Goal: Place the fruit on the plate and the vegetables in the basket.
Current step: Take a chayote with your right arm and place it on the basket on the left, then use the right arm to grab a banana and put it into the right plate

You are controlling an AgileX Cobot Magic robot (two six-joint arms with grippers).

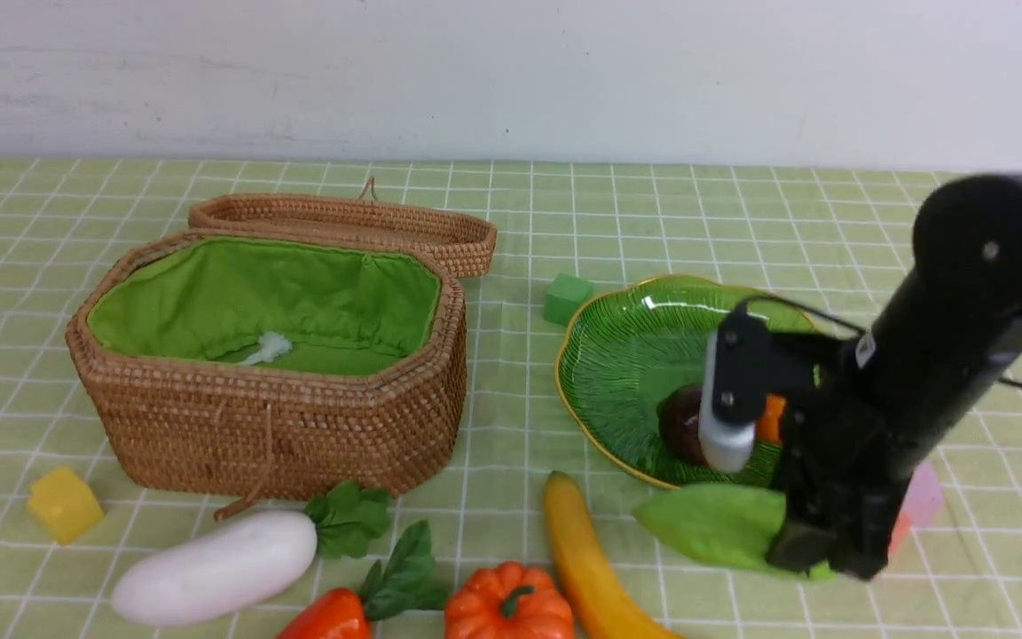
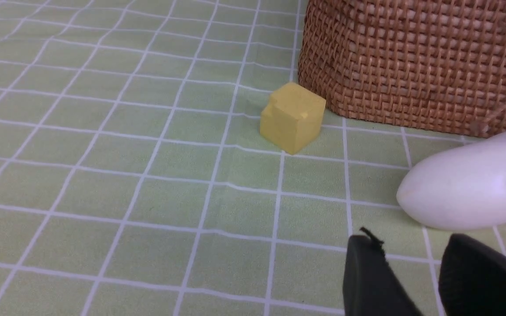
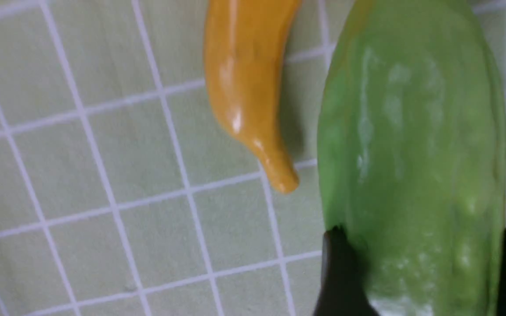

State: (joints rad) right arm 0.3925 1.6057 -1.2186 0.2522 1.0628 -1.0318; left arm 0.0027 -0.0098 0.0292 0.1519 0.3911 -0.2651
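Observation:
My right gripper (image 1: 817, 555) is at the plate's front edge, shut on the green bumpy gourd (image 1: 715, 524), which is lifted off the cloth; both fingers press its sides in the right wrist view (image 3: 424, 237). The yellow banana (image 1: 586, 568) lies beside the gourd (image 3: 411, 131). The green plate (image 1: 626, 355) holds the dark mangosteen (image 1: 680, 422) and an orange mango (image 1: 771, 417), partly hidden by my arm. The open basket (image 1: 280, 426) stands at the left. White radish (image 1: 218, 564), carrot (image 1: 329, 617) and pumpkin (image 1: 508, 603) lie in front. My left gripper (image 2: 411, 239) is open and empty beside the radish (image 2: 468, 188).
The basket lid (image 1: 342, 217) lies open behind the basket. A yellow cube (image 1: 65, 504) sits left of the basket, a green cube (image 1: 567, 297) behind the plate, and a pink cube (image 1: 923, 497) behind my right gripper. The left arm is outside the front view.

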